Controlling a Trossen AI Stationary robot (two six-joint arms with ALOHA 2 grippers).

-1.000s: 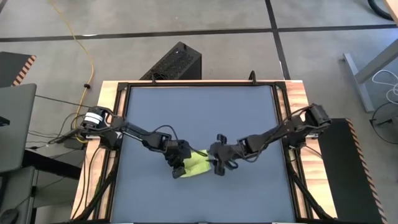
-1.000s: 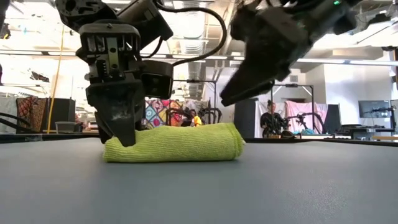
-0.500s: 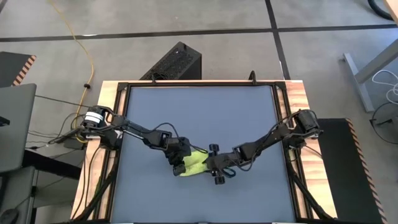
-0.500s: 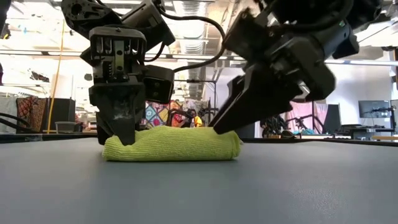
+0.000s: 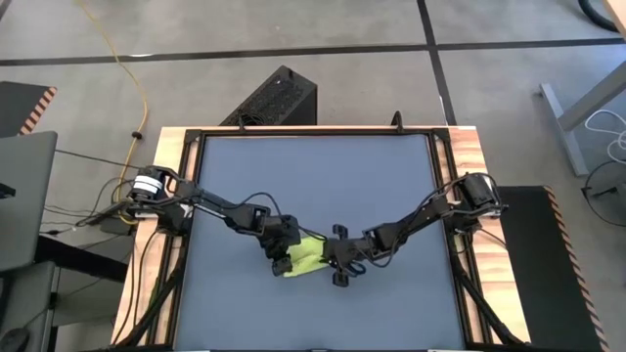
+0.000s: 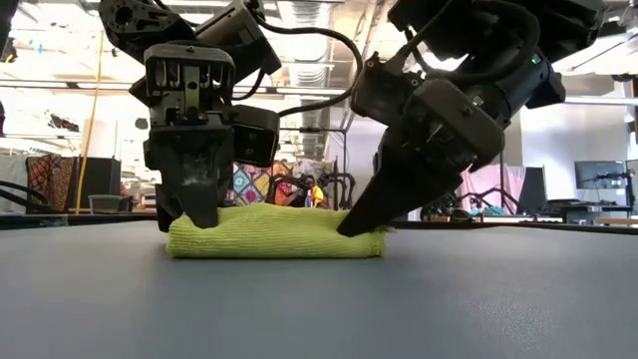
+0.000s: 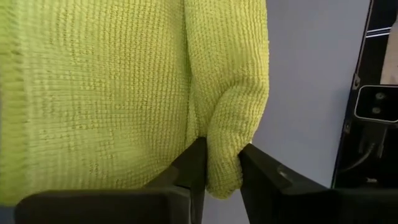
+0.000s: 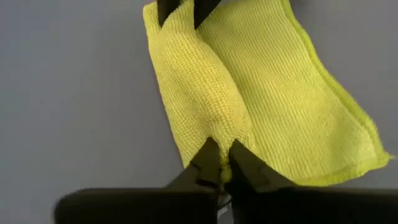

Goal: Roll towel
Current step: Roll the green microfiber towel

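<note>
The lime towel [image 5: 306, 258] lies partly rolled on the dark blue-grey table [image 5: 313, 176], a little nearer than its middle. In the low view the towel [image 6: 274, 231] is a low thick bundle. The right wrist view shows a rolled ridge [image 8: 199, 93] beside a flat part [image 8: 292, 106]. My left gripper [image 7: 222, 171] is shut on the towel's left end, and in the low view my left gripper [image 6: 194, 214] stands over that end. My right gripper [image 8: 222, 163] is shut on the right end, and in the low view my right gripper [image 6: 359, 224] slants down onto it. My left gripper pinches a raised fold at the towel's left end [image 7: 225, 146] between its two fingers [image 7: 194, 165]. It comes slanting down from the table's left. The towel stays lying on the table. My right gripper pinches the end of the rolled ridge [image 8: 219, 134] between its two fingers [image 8: 245, 163], at the towel's right end. It comes slanting down from the table's right. The towel lies on the table, its top pressed low at the fingers [image 6: 351, 227].
The table has a black frame and wooden borders [image 5: 460, 147]. A black box [image 5: 274, 98] stands on the floor beyond the far edge. Bare table surface lies on all sides of the towel. A person [image 6: 436, 194] shows far off in the room.
My right gripper has come down from above the towel onto its right end and taken hold of the rolled ridge. The towel has stayed where it lay.
</note>
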